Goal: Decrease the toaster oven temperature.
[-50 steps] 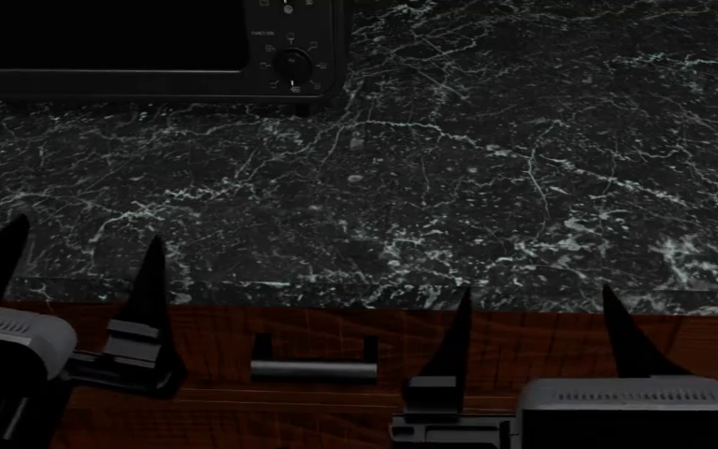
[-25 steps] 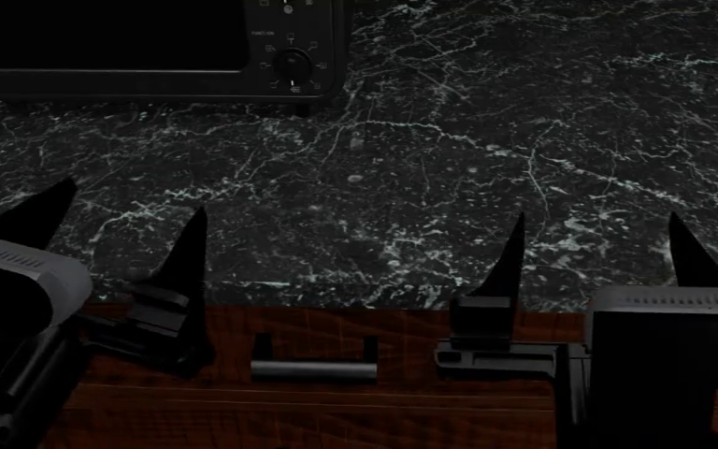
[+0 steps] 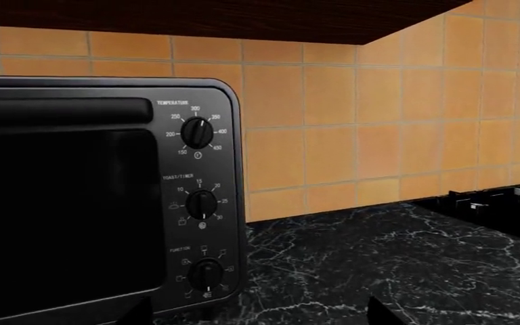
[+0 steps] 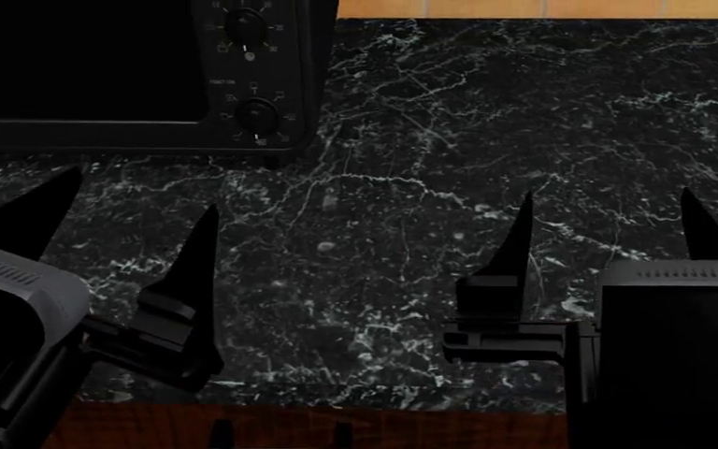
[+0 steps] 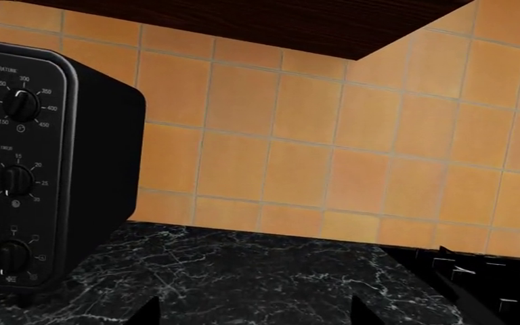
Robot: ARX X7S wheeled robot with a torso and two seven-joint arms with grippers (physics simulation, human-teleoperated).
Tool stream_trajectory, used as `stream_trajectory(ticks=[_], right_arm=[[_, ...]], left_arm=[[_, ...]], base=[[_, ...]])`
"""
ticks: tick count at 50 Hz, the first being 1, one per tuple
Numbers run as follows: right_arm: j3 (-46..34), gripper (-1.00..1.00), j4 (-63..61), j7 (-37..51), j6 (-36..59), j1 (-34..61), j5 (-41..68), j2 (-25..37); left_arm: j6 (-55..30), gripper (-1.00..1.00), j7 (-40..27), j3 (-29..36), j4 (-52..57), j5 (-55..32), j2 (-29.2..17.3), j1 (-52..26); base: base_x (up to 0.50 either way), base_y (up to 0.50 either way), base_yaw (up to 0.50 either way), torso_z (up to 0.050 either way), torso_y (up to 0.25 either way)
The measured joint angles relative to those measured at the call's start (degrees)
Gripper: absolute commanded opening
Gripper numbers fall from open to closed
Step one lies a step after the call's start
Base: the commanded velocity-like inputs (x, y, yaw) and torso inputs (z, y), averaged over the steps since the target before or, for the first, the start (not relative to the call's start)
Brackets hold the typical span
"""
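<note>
Two grippers show in the head view, both low in the frame and both with their fingers spread wide apart, holding nothing. The left gripper [image 4: 116, 210] sits at the near left over the black marble counter [image 4: 459, 122], its grey wrist housing angled inward so the two dark fingers lean toward the right. The right gripper [image 4: 609, 234] is at the near right, squared up and pointing straight ahead, fingers upright and parallel. The toaster oven [image 4: 85, 75] is at the far left of the counter, against the back, well apart from both pairs of fingers (nothing is touching it). Only its lower two knobs and the dark glass door make it into this view.

Left wrist view looks straight at the oven's front: toaster oven [image 3: 106, 203] filling the left half, with the temperature knob [image 3: 197, 133] on top, numbered 150 to 450, its pointer aimed up and to the right, somewhere around the 350 mark. Timer knob [image 3: 201, 204] sits below it and function knob [image 3: 206, 273] at the bottom. Orange tile wall [image 3: 378, 122] runs behind, a stove grate [image 3: 504, 206] off to the side. Just a dark sliver of a fingertip at the frame's edge, so no telling the grip from here alone.

Right wrist view catches the oven's knob panel and its side wall from an angle, toaster oven [image 5: 52, 169] with the same three knobs stacked, temperature knob [image 5: 22, 105] on top. Two dark fingertips [image 5: 143, 310] peek in at the edge, set wide, with counter between them and the oven off to one side of both.
</note>
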Motion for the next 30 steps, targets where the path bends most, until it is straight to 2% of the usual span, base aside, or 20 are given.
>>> stream_trajectory(ticks=[30], right_arm=[[0.26,1.00,-0.11,0.16,-0.37,-0.42,1.58,0.27]], left_arm=[[1.46,1.00,-1.61,1.38,-0.05,-1.07,-1.38,0.33]], base=[[0.36,-0.08,0.00,0.000,0.001]])
